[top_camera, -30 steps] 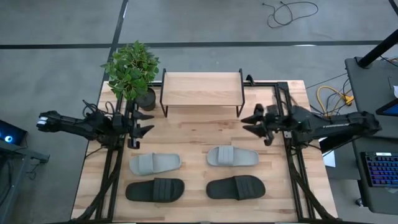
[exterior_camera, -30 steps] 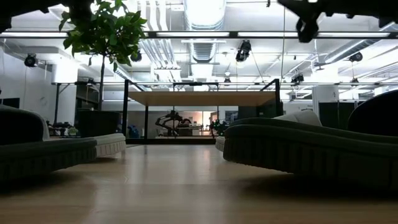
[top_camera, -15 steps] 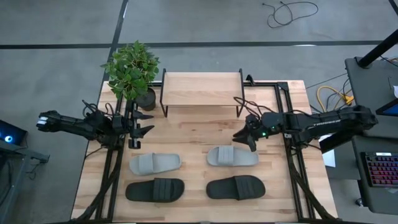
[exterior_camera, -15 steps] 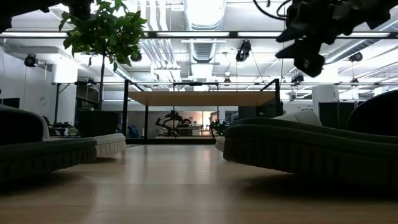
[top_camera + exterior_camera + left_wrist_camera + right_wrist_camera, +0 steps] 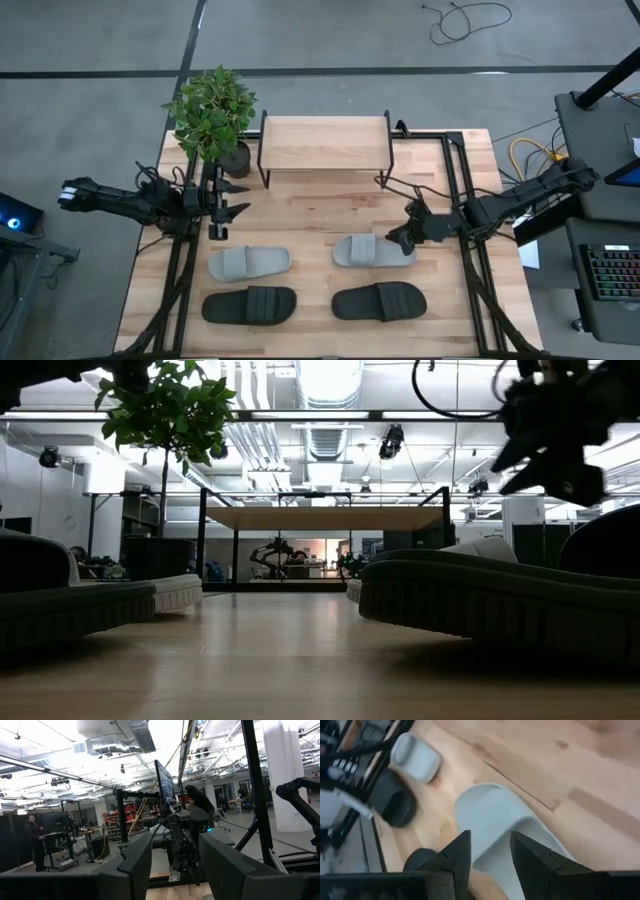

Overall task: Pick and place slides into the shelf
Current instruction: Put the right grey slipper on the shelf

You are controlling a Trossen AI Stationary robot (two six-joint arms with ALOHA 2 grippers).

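Four slides lie sole-down on the wooden table: a light grey one (image 5: 249,263) at near left, a second light grey one (image 5: 373,251) at near right, and two black ones (image 5: 249,305) (image 5: 379,301) in front of them. The shelf (image 5: 325,148) stands on thin black legs at the table's far side. My right gripper (image 5: 398,238) (image 5: 490,852) hangs open just above the right end of the right grey slide (image 5: 500,820), tipped downward and touching nothing. My left gripper (image 5: 235,198) (image 5: 175,845) waits open at the table's left side, high above the board.
A potted plant (image 5: 212,115) stands at the far left corner beside the shelf. Bare board (image 5: 320,215) lies between the shelf and the row of slides. Black frame rails (image 5: 470,290) run along both table sides.
My right gripper has swung from beside the shelf's right leg toward the near edge and down, rolling and tipping its fingers downward, until it hangs over the right end of the right grey slide. The slides have stayed where they were.
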